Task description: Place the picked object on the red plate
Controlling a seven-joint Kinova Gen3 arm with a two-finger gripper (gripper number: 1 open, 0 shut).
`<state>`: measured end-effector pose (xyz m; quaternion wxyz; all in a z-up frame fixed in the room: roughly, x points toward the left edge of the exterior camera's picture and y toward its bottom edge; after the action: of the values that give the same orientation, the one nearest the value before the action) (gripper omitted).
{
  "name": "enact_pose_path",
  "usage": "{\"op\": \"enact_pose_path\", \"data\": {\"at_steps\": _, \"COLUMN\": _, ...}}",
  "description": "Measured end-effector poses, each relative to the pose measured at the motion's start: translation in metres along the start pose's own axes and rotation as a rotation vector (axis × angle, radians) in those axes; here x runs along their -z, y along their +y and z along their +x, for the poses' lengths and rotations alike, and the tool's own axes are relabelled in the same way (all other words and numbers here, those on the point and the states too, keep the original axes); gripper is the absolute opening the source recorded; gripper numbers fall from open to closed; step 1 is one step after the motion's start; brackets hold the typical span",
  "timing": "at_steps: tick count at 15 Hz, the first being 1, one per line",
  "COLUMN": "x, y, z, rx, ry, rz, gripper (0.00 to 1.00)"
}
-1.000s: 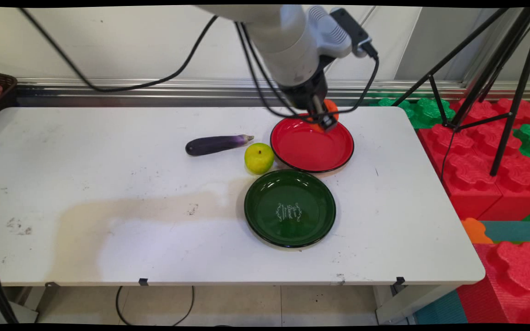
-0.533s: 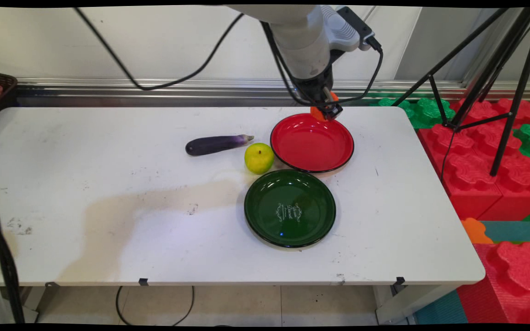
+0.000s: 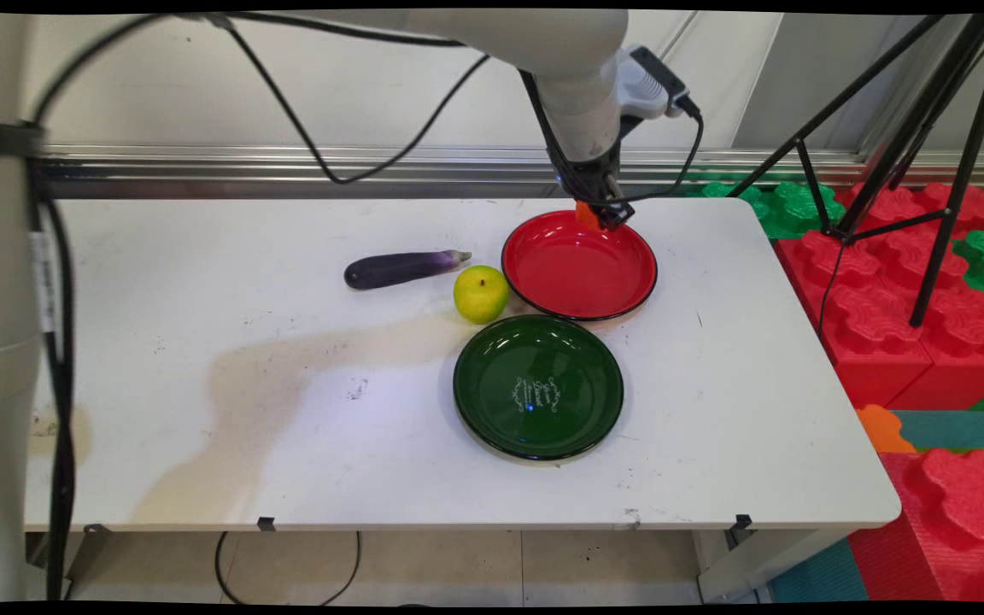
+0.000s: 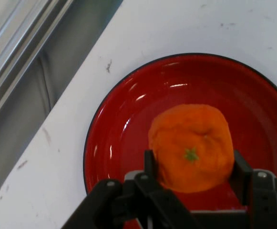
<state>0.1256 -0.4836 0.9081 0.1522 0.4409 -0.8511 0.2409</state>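
Gripper: your gripper (image 3: 601,215) hangs over the far rim of the red plate (image 3: 579,272); in the hand view the gripper (image 4: 191,172) has its two black fingers (image 4: 150,164) pressed against opposite sides of an orange (image 4: 191,145), so you have it closed upon the fruit.
Orange: in the main view you see only a small part of the orange (image 3: 586,215), tucked between the fingers; in the hand view it shows its green stem scar facing the camera, with the red plate (image 4: 124,138) below it. It does not touch the plate.
Red plate: it sits on the far right part of the table (image 3: 202,342), its near rim just beside the far rim of the green plate (image 3: 538,386).
Green plate: it bears pale lettering at its centre and lies nearer to you than the red one.
Apple: the yellow-green apple (image 3: 481,294) stands just left of the red plate, close to both plates.
Eggplant: the purple eggplant (image 3: 402,267) lies on its side left of the apple, its stem end pointing toward the red plate.
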Motion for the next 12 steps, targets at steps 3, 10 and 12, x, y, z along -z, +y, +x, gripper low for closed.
{"op": "enact_pose_path", "data": {"at_steps": 3, "x": -0.027, "y": -0.003, "z": 0.005, "rx": -0.01, "ry": -0.02, "rz": -0.006, "gripper": 0.0}}
{"op": "enact_pose_path", "data": {"at_steps": 10, "x": -0.094, "y": -0.01, "z": 0.016, "rx": -0.055, "ry": -0.062, "rz": -0.034, "gripper": 0.0}}
{"op": "enact_pose_path", "data": {"at_steps": 12, "x": -0.107, "y": -0.013, "z": 0.018, "rx": -0.059, "ry": -0.067, "rz": -0.044, "gripper": 0.0}}
